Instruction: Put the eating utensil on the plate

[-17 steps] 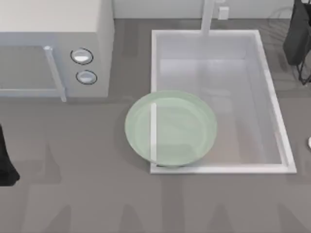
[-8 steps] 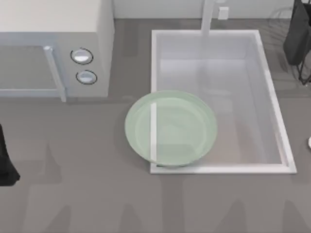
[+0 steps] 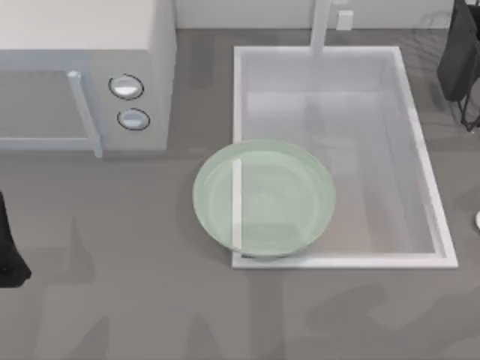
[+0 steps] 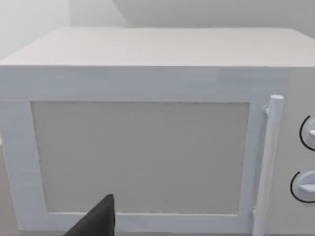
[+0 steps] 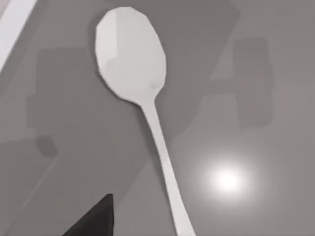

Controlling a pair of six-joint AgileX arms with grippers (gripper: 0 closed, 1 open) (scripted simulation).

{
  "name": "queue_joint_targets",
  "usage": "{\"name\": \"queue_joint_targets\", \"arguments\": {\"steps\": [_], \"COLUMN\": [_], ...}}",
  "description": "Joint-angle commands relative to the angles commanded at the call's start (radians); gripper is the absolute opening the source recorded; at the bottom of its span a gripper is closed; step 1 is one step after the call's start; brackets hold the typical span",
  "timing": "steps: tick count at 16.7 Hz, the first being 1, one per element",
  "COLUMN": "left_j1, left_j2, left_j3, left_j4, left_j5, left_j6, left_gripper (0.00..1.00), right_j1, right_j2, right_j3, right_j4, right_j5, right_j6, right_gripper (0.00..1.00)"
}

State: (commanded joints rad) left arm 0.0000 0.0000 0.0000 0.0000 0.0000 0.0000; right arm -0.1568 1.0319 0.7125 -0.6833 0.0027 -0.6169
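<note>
The eating utensil, a white spoon (image 5: 132, 59), lies flat on the grey table in the right wrist view, with its oval bowl and thin handle showing. The handle's end runs out of the picture. A dark tip of my right gripper (image 5: 93, 221) hangs above the table beside the handle, apart from it. The pale green plate (image 3: 262, 199) rests across the sink's front left corner, with nothing on it. A white sliver (image 3: 478, 220) sits at the table's right edge. My right arm (image 3: 459, 56) is out of the top view. My left arm (image 3: 7, 251) is parked at the left edge.
A white sink basin (image 3: 420, 150) with a faucet (image 3: 321, 22) fills the middle and right. A white microwave (image 3: 82, 75) stands at the back left, and my left wrist camera faces its door (image 4: 140, 157). Open grey tabletop lies along the front.
Shadows on the table's front right have shifted. The plate and my left arm have not moved.
</note>
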Motion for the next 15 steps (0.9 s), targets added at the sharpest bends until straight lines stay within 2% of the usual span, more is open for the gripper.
{"name": "queue_joint_targets", "arguments": {"steps": [7, 15], "left_j1": [0.000, 0.000], "left_j2": [0.000, 0.000], "left_j3": [0.000, 0.000], "left_j4": [0.000, 0.000], "left_j5": [0.000, 0.000], "left_j6": [0.000, 0.000], "left_gripper": [1.00, 1.00], "right_j1": [-0.071, -0.078], "right_j2": [0.508, 0.583], "right_j3": [0.325, 0.376], "right_j4": [-0.311, -0.361], "right_j5": [0.001, 0.001], "right_j6": [-0.281, -0.327], "right_gripper": [1.00, 1.00]}}
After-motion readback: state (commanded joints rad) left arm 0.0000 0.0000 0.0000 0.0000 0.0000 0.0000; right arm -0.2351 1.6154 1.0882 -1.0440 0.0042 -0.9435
